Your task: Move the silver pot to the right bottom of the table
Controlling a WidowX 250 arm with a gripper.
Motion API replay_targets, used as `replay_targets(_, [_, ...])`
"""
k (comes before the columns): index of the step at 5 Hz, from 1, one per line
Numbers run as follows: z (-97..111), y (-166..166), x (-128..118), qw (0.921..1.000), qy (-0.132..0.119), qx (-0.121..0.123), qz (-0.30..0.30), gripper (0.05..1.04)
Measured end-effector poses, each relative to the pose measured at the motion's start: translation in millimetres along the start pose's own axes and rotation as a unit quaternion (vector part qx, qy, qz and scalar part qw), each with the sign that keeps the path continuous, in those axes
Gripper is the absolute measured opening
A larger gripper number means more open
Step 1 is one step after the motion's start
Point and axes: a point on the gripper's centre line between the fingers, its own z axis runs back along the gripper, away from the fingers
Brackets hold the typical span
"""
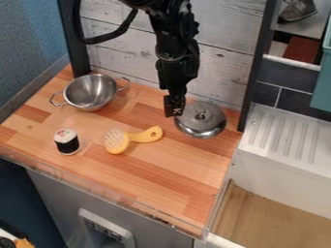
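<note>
The silver pot (91,92), a round bowl with two loop handles, sits upright at the back left of the wooden table (174,169), and its inside looks bare. My gripper (174,109) hangs down near the back wall, well to the right of this pot. Just right of the gripper is a round silver lid (210,115) with a small knob, over a shiny metal rim; whether they touch, I cannot tell.
A yellow-handled brush (117,141) lies mid-table, bristles up. A sushi-like toy (67,141) with a black band stands at the left front. The table's right edge borders a white drying rack (282,135) and a wooden-bottomed basin.
</note>
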Motion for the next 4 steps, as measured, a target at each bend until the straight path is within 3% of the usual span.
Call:
replay_targets(1, [-10.3,-5.4,-4.2,0.9999,0.010,-0.011,0.006,1.001])
replay_targets(2, [-18.5,-10.1,-17.3,0.9963,0.030,0.011,0.079,1.001])
replay_targets(3, [-22.9,2.3,-28.1,0.9907,0.051,0.053,0.115,1.001])
replay_targets(4, [-28.9,13.7,-49.0,0.9786,0.065,0.077,0.179,1.001])
